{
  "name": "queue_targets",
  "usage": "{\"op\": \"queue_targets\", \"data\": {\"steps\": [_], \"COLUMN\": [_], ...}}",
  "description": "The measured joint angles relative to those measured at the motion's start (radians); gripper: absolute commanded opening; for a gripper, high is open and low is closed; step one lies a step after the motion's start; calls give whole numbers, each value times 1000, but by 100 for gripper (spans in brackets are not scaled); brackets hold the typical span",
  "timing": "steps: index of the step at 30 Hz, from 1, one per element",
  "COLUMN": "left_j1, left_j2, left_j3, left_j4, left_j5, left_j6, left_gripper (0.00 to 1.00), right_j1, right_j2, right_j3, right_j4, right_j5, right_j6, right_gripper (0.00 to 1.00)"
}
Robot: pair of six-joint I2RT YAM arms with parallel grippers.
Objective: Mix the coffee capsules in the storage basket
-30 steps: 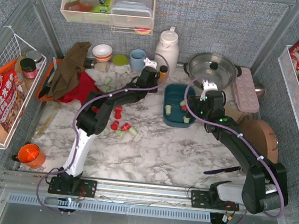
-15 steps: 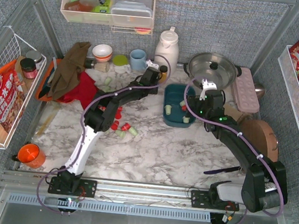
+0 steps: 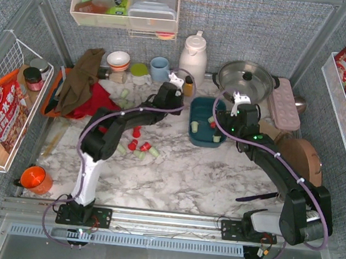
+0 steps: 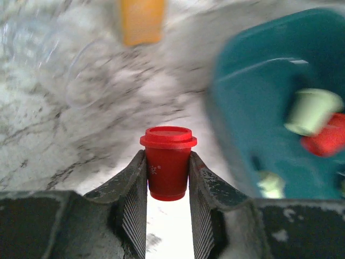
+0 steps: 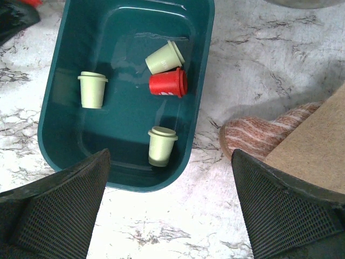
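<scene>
The storage basket [image 5: 126, 127] sits toward the back of the marble worktop [image 3: 181, 173], right of centre, holding three pale green coffee capsules [image 5: 161, 58] and one red. The main hazard, I judge, is crowding over it. The right tool [image 5: 172, 216] hangs just above its right side, jaws spread wide and empty, while the left tool [image 4: 167, 162] sits at the basket's left side, so the two could knock together or shove the basket. The left tool pinches a red capsule [image 4: 167, 141] by its tapered body, lid up; that slant could let it squirt out short of the rim and roll. Behind the basket stand a steel pot [image 3: 246, 78] and a white jug [image 3: 193, 52]. A small black-capped bottle [image 3: 189, 85] just beside the left tool looks likeliest to be tipped. Loose capsules [image 3: 141, 146], red and green, lie on the worktop well apart from the basket.
</scene>
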Motion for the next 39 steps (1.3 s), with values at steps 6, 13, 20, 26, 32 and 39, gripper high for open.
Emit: {"op": "queue_targets", "data": {"steps": [6,13,20,26,32,39], "left_j1": [-61,-113,-167,-202,-209,-228], "left_j2": [-213,-223,-245,-373,-563,-774], "left_j3": [-279,-300,-362,-484,-611,-740], "left_j4": [385,455,415,413,362,130], "left_j5": [127,177,159,105,-15,-123], "left_j6": [79,93,77,55,-41,-174], "left_gripper": [31,47,62,65,65,65], "right_j1": [0,0,1,1,27,164], "right_j2": [1,-9,-35,-51,-131,-244], "right_j3": [0,0,0,0,-30,-132], "right_j4": [0,-1,-2,-16,-21,35], "right_j5": [0,1,1,-20,-53,-130], "right_j6": [0,1,26,51,60,-23], "right_gripper": [99,99,99,99,99,92]}}
